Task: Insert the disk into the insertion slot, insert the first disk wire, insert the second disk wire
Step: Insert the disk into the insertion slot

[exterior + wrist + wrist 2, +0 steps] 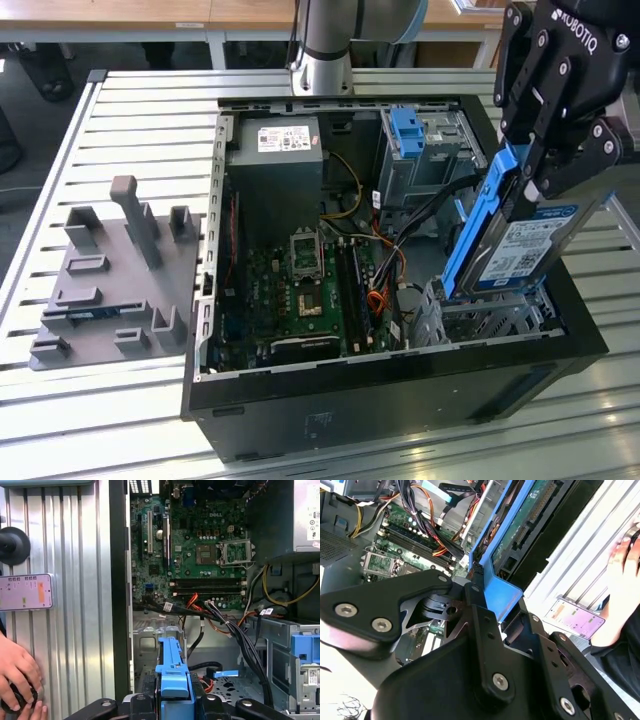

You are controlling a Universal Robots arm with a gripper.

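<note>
At the exterior view's left, a matte grey fixture plate (110,290) with upright blocks lies on the slatted metal table (140,110). In the centre sits the open black computer case (400,400), its green motherboard (300,290) exposed. At upper right the tool (555,175), cut off by the frame, pinches the disk (530,250) by its blue carrier. The disk tilts steeply, its lower end at the perforated insertion slot (490,320); how deep it sits is hidden.

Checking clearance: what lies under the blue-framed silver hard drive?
The low grey perforated sheet-metal cage sits beneath the tilted blue-framed silver hard drive, whose lower end hides the cage's inside.
</note>
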